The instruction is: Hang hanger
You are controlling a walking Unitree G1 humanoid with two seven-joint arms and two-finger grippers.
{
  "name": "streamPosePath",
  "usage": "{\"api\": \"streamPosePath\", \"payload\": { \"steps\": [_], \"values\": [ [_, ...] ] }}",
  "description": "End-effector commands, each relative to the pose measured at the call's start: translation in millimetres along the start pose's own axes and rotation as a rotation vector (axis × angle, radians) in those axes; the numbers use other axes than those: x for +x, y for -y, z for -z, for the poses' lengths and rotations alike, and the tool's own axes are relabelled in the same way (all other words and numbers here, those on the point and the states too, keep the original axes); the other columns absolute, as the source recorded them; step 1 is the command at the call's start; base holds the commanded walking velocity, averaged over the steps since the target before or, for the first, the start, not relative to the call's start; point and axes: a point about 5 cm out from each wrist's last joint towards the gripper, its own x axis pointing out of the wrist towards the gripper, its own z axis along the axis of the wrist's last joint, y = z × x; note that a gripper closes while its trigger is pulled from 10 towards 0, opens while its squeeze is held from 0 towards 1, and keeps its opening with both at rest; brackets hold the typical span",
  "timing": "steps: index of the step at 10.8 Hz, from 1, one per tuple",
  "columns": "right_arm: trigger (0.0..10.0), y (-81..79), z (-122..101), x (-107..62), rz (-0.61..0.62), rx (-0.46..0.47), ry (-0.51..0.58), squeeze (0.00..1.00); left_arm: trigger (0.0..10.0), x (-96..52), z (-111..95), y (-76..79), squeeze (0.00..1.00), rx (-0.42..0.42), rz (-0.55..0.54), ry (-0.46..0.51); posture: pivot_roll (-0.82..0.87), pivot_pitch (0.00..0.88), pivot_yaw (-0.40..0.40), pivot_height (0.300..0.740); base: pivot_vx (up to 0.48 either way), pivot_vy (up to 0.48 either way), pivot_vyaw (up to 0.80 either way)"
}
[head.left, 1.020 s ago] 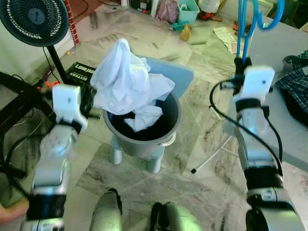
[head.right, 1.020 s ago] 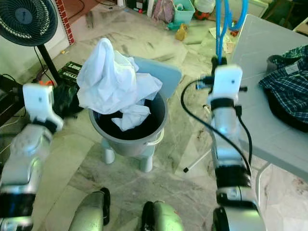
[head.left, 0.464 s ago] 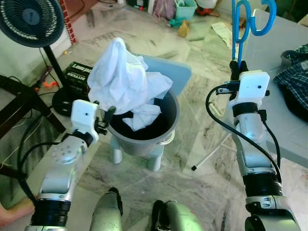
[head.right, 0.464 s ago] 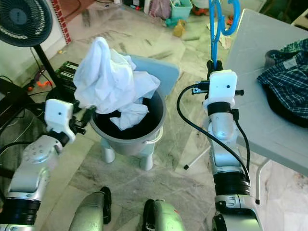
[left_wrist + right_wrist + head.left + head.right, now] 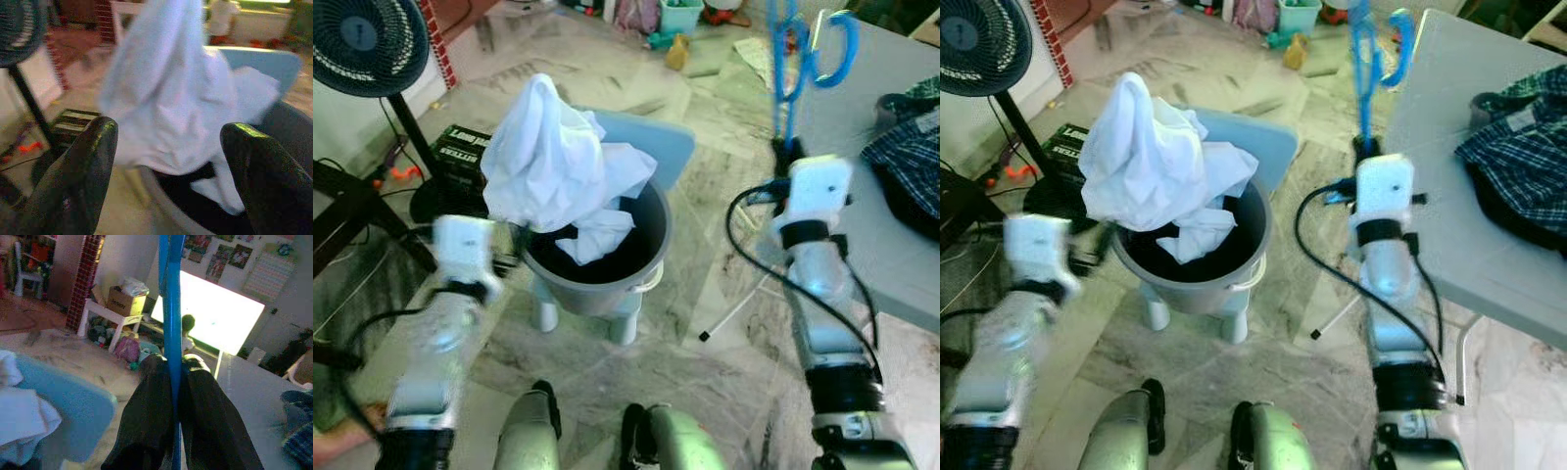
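A blue plastic hanger (image 5: 795,69) rises from my right gripper (image 5: 787,149), which is shut on its lower bar beside the grey table. The right wrist view has both black fingers (image 5: 146,416) pressed against the blue bar (image 5: 171,308). My left gripper (image 5: 168,132) is open, level with the left rim of a grey bucket (image 5: 607,284). A crumpled white cloth (image 5: 558,166) spills out of the bucket, just beyond the left fingers (image 5: 93,161). Nothing is between them.
The bucket stands on a light blue stool (image 5: 666,152). A standing fan (image 5: 362,39) and a black box (image 5: 460,147) are at the left. A grey table (image 5: 891,235) at the right carries a plaid garment (image 5: 911,157). Clutter lies on the far floor.
My left arm has swung in from the left to the bucket's rim and is blurred with motion. The right gripper still holds the hanger upright.
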Motion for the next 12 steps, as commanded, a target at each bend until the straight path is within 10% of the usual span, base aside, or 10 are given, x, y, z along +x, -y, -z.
{"api": "streamPosePath", "payload": {
  "steps": [1,8,9,12],
  "values": [
    [10.0,0.7,-4,-0.1,0.002,0.004,0.016,0.00,10.0,-3.1,0,-1.1,1.00,-0.012,-0.018,0.005,0.09,0.247,-0.112,0.740,0.000,0.000,0.00],
    [10.0,-2.3,-7,3.5,-0.003,0.005,0.026,0.00,10.0,4.9,7,13.0,1.00,0.011,0.102,-0.072,0.09,0.236,-0.107,0.740,0.000,0.000,0.00],
    [10.0,-2.6,-7,3.7,-0.004,0.005,0.027,0.00,10.0,4.6,8,12.6,0.00,0.021,0.100,-0.072,0.09,0.236,-0.107,0.740,0.000,0.000,0.00],
    [10.0,-4.4,-7,3.4,-0.010,0.009,0.025,0.00,10.0,3.7,2,9.6,0.00,-0.036,0.079,-0.027,0.10,0.240,-0.111,0.740,0.090,0.000,0.00]
  ]
}}
